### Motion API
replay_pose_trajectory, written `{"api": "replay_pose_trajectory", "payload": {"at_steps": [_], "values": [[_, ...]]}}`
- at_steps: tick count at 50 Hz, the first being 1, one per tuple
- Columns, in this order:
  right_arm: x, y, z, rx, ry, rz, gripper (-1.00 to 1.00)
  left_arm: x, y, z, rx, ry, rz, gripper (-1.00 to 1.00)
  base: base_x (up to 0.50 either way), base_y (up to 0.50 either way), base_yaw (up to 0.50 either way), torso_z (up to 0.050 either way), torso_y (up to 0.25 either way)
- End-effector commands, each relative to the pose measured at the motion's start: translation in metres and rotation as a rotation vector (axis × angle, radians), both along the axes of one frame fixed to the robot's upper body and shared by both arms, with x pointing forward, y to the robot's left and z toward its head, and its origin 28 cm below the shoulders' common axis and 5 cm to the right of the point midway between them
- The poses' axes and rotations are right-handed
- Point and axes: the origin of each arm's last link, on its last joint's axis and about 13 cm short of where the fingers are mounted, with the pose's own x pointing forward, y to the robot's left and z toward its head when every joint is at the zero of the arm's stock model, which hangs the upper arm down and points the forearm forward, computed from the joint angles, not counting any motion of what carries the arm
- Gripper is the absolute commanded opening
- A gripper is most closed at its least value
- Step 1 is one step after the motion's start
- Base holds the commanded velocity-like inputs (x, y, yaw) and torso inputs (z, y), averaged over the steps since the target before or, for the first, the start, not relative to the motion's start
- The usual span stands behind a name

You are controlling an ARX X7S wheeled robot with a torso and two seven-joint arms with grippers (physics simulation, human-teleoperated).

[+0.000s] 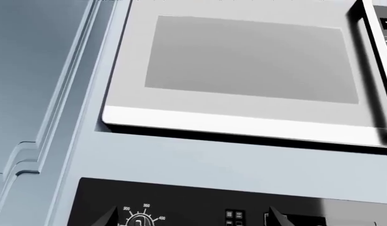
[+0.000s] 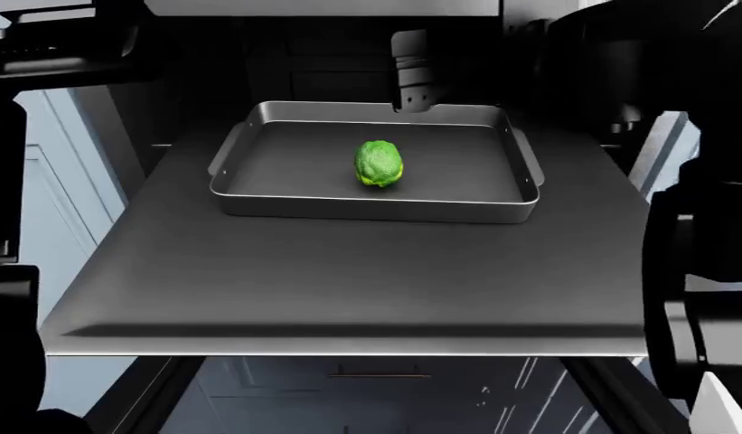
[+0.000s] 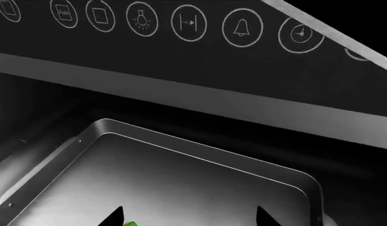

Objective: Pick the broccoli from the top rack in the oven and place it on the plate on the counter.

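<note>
Green bumpy broccoli (image 2: 380,164) in rimmed metal tray (image 2: 371,201)

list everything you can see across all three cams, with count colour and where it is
broccoli: 1, bright green, in the baking tray
baking tray: 1, grey, rimmed, on the top rack
top rack: 1, dark grey, pulled out of the oven
oven: 1, black, control icons above the opening
microwave: 1, white with grey door, above a black dial panel
cabinets: light blue, beside the oven
right gripper: 1, dark fingertips apart, over the tray by the broccoli
left gripper: 1, dark fingertips apart, facing the microwave
</note>
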Motion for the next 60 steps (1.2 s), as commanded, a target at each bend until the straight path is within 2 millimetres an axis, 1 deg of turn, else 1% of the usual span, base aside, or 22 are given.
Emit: {"api": "replay_pose_trajectory", "payload": {"at_steps": [1,7,12,16,20,40,47,53,57,60], "values": [[0.011,0.006,-0.012,-0.013,0.064,0.022,1.00,-0.004,-0.001,0.002,-0.001,-0.006,-0.006,1.00,0.00,0.00,0.00,0.000,0.000],[0.015,0.008,-0.020,-0.014,0.078,0.027,1.00,-0.003,-0.002,0.001,0.001,-0.003,-0.011,1.00,0.00,0.00,0.00,0.000,0.000],[0.009,0.013,-0.022,-0.007,0.077,0.076,1.00,-0.002,-0.003,-0.001,0.004,0.002,-0.016,1.00,0.00,0.00,0.00,0.000,0.000],[0.012,0.016,-0.024,-0.006,0.072,0.091,1.00,-0.002,-0.003,-0.001,0.006,0.002,-0.017,1.00,0.00,0.00,0.00,0.000,0.000],[0.010,0.018,-0.027,-0.012,0.072,0.111,1.00,-0.001,-0.002,-0.002,0.006,0.004,-0.014,1.00,0.00,0.00,0.00,0.000,0.000],[0.014,0.018,-0.035,-0.011,0.088,0.112,1.00,0.000,-0.004,-0.004,0.004,0.009,-0.022,1.00,0.00,0.00,0.00,0.000,0.000],[0.015,0.022,-0.035,-0.006,0.088,0.119,1.00,-0.001,-0.004,-0.005,0.004,0.012,-0.024,1.00,0.00,0.00,0.00,0.000,0.000],[0.014,0.023,-0.039,0.001,0.102,0.124,1.00,-0.001,-0.004,-0.006,0.003,0.013,-0.027,1.00,0.00,0.00,0.00,0.000,0.000],[0.014,0.023,-0.038,0.000,0.100,0.127,1.00,-0.002,-0.005,-0.005,0.004,0.009,-0.030,1.00,0.00,0.00,0.00,0.000,0.000],[0.015,0.022,-0.042,-0.006,0.103,0.121,1.00,-0.001,-0.005,-0.005,0.003,0.011,-0.032,1.00,0.00,0.00,0.00,0.000,0.000]]}}
